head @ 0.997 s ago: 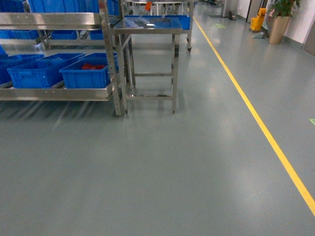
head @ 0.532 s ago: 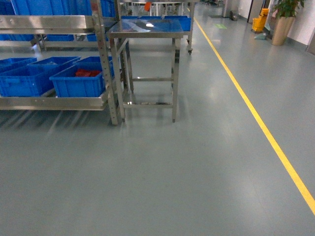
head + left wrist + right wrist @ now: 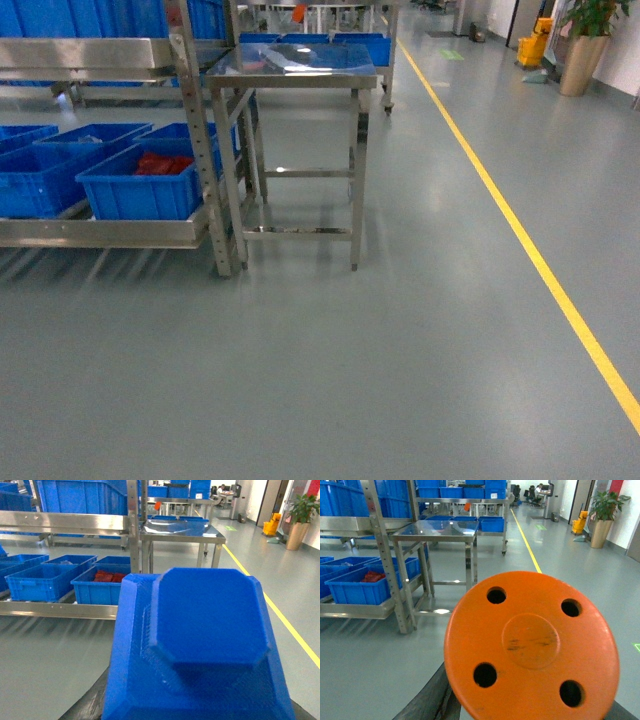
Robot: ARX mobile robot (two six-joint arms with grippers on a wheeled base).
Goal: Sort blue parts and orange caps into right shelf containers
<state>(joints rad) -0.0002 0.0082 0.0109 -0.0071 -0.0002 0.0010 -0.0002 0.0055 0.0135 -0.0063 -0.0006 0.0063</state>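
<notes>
A factory or warehouse floor is showing here: a steel rack [image 3: 190,130] is carrying large blue ribbed plastic crates [image 3: 135,185], a bare stainless-steel work table [image 3: 290,62] is standing beside it, and a painted yellow lane line [image 3: 520,235] is running along the smooth grey floor [image 3: 350,370].

A polished steel table [image 3: 290,62] with a mirror-bright top stands beside a brushed metal shelf rack [image 3: 100,52] — its upright is punched with holes. Blue plastic crates [image 3: 135,185] on the rack look smooth with a slight sheen. The grey floor [image 3: 330,370] is glossy and reflective. Close to the wrist cameras: a matt blue part [image 3: 200,645] with fine layered ridges, and a smooth orange cap [image 3: 532,645] — lightly scuffed.
</notes>
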